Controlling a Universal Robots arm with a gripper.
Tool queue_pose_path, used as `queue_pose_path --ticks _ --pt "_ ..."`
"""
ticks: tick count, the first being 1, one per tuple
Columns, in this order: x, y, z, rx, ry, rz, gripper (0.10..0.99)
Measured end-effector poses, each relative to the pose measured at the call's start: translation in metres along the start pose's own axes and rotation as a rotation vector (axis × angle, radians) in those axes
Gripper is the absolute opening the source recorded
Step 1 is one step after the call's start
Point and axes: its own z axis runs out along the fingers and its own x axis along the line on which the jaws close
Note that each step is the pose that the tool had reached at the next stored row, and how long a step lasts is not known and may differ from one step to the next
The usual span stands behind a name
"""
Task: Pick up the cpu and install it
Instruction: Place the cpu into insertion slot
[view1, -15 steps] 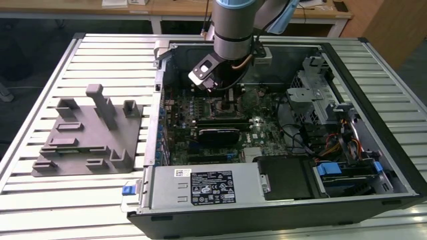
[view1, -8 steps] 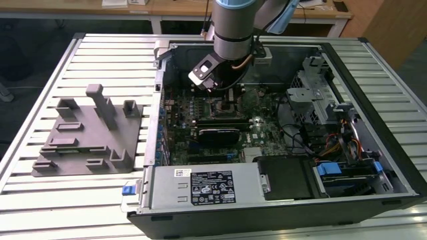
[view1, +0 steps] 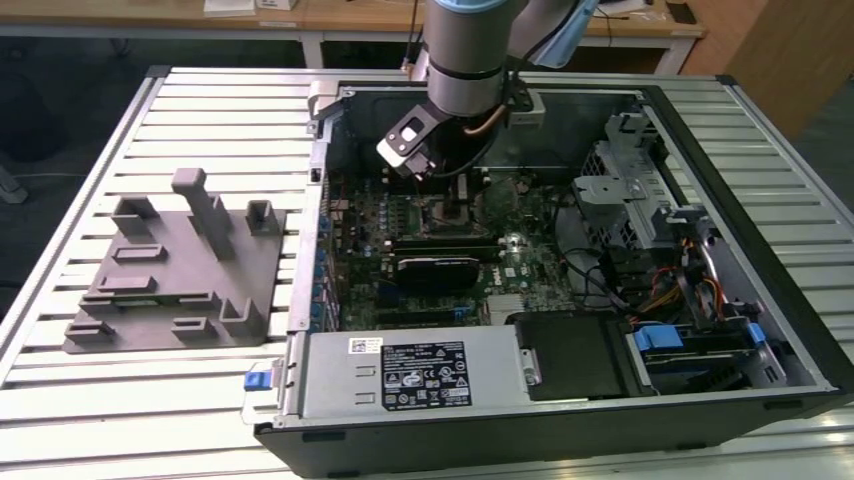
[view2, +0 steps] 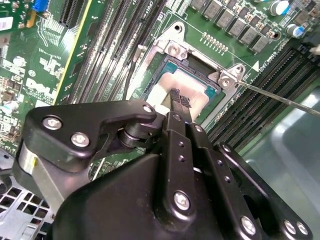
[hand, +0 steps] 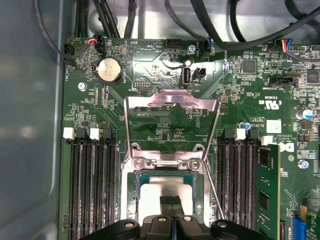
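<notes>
The gripper (view2: 179, 98) has its two fingers drawn together, tip against tip, with nothing seen clamped between them. In both wrist views the tips sit over the middle of the cpu (view2: 172, 80); whether they press on its top or hang just above it cannot be told.

Key relation: the cpu lies straight below the gripper, along the line of the fingers, not off to either side. Its pale silver top is close to square, so it has no marked long axis. It lies flat and level inside the socket frame (hand: 131, 197), with its edges parallel to the frame.

The load plate (hand: 172, 112) is folded open, away from the cpu, so the chip is seated but judged not yet clamped. The thin retaining levers lie unlatched beside the socket.

In the exterior view the socket is on the motherboard (view1: 534, 265) inside the open computer case (view1: 534, 450), which lies on the bench (view1: 200, 110) toward the exterior view's right edge. A grey plastic block (view1: 174, 270) sits well apart, toward the bench's edge at the exterior view's left.

Count:
- Gripper: one
- Cpu: one
- Socket frame: one
- Load plate: one
- Lever: two
- Case: one
- Grey block: one
</notes>
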Motion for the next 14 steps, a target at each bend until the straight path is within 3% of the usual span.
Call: queue_pose_path --ticks 14 --pt "-0.0004 0.0007 -0.028 -0.001 0.0 0.0 0.106"
